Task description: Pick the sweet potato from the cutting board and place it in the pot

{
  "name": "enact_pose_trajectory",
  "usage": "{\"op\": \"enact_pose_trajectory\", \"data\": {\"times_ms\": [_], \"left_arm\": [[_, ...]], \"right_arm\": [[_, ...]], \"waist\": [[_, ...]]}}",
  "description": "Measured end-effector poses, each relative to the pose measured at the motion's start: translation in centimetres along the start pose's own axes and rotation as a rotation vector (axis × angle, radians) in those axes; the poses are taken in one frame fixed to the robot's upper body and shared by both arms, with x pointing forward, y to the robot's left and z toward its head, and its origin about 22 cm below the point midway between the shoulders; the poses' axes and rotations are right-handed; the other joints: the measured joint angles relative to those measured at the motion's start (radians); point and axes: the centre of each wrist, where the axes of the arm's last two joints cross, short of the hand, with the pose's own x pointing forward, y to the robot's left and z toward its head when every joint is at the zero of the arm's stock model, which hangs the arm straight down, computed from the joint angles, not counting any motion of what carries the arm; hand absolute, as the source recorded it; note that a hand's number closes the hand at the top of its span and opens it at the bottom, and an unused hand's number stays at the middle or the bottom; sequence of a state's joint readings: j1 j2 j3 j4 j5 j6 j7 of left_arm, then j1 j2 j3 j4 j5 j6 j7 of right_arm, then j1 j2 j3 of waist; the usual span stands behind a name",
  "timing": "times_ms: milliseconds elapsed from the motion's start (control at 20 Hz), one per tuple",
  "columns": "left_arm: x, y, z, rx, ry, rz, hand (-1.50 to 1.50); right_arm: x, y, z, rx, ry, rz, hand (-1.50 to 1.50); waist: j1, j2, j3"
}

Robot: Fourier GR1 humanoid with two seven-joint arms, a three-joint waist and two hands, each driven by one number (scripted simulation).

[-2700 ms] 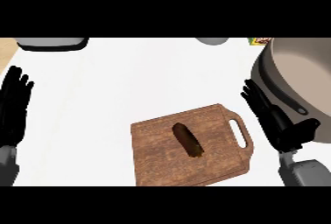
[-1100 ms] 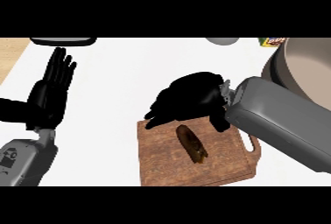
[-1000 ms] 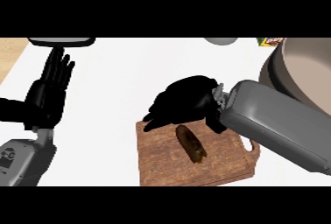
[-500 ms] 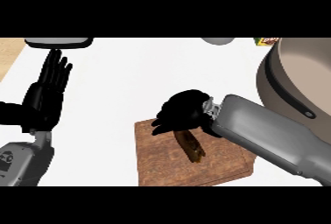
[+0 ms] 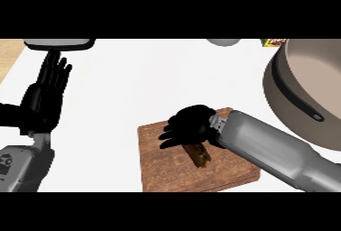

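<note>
**One robot hand on the sweet potato**

Right robot hand [image 5: 188, 128]: fingers curled over the sweet potato [image 5: 198, 154] on the cutting board [image 5: 173, 169]. Left robot hand [image 5: 44, 100]: open, resting at left. Pot [image 5: 303, 92]: on desk [image 5: 160, 81], far right.

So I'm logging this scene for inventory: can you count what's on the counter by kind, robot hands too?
Cutting board: 1
Sweet potato: 1
Pot: 1
Robot hand: 2, left open at the view's left, right over the sweet potato
Part-seen things at the far edge: 3, grey, pale round, yellow
Total: 8
</note>
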State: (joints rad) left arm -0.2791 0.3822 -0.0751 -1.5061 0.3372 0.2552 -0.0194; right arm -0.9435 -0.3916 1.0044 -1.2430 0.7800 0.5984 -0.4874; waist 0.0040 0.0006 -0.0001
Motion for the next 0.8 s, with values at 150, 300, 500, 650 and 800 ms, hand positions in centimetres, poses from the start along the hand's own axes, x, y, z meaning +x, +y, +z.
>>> {"op": "enact_pose_trajectory", "data": {"times_ms": [150, 300, 500, 650, 800], "left_arm": [[0.1, -0.3, 0.3, 0.002, -0.003, -0.003, 0.00], [0.2, -0.2, 0.1, -0.001, 0.001, -0.003, 0.00], [0.0, -0.3, 0.2, -0.004, 0.001, 0.000, 0.00], [0.2, -0.1, 0.3, -0.004, 0.004, -0.001, 0.00], [0.1, -0.5, 0.3, -0.001, 0.000, 0.001, 0.00]], "right_arm": [[0.9, -0.2, -0.8, -0.010, -0.008, 0.011, -1.50], [1.1, 0.5, -1.2, -0.001, 0.022, 0.028, -1.50], [0.8, 1.7, -2.5, 0.012, 0.049, 0.049, -1.50], [0.4, 2.1, -3.1, 0.018, 0.061, 0.040, -1.50], [-0.5, 3.0, -3.9, 0.024, 0.060, 0.033, -1.50]], "waist": [[-0.001, -0.001, 0.000], [-0.001, -0.001, 0.000], [0.001, 0.000, 0.000], [0.002, 0.000, 0.000], [0.003, 0.001, 0.000]]}}
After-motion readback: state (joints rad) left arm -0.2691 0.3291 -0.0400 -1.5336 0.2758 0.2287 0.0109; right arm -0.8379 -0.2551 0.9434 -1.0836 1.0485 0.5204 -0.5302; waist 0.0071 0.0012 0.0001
